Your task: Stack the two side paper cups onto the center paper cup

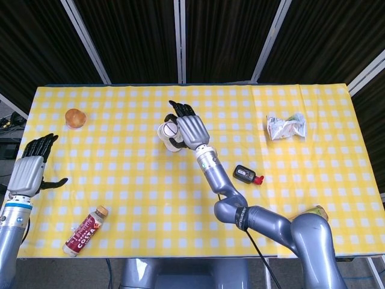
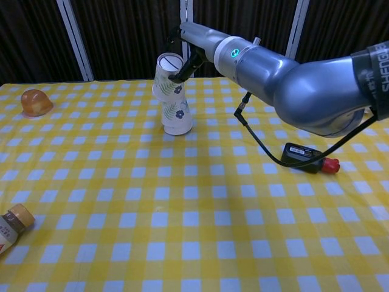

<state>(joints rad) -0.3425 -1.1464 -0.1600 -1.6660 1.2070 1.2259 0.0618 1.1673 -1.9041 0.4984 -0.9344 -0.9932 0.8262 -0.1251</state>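
An upturned white paper cup [image 2: 169, 76] with a leaf print sits tilted on top of another upturned cup [image 2: 177, 117] at the middle back of the table. My right hand [image 2: 189, 47] holds the upper cup from its right side, fingers curled around its wall. In the head view the right hand [image 1: 184, 129] covers only the right side of the held cup [image 1: 169, 130]. My left hand [image 1: 29, 171] hovers at the table's left edge, fingers spread, holding nothing.
An orange bun [image 1: 75, 117] lies at the back left and a Costa bottle [image 1: 84, 231] at the front left. A black bottle with a red cap lies to the right. A crumpled packet [image 1: 286, 126] sits at the back right.
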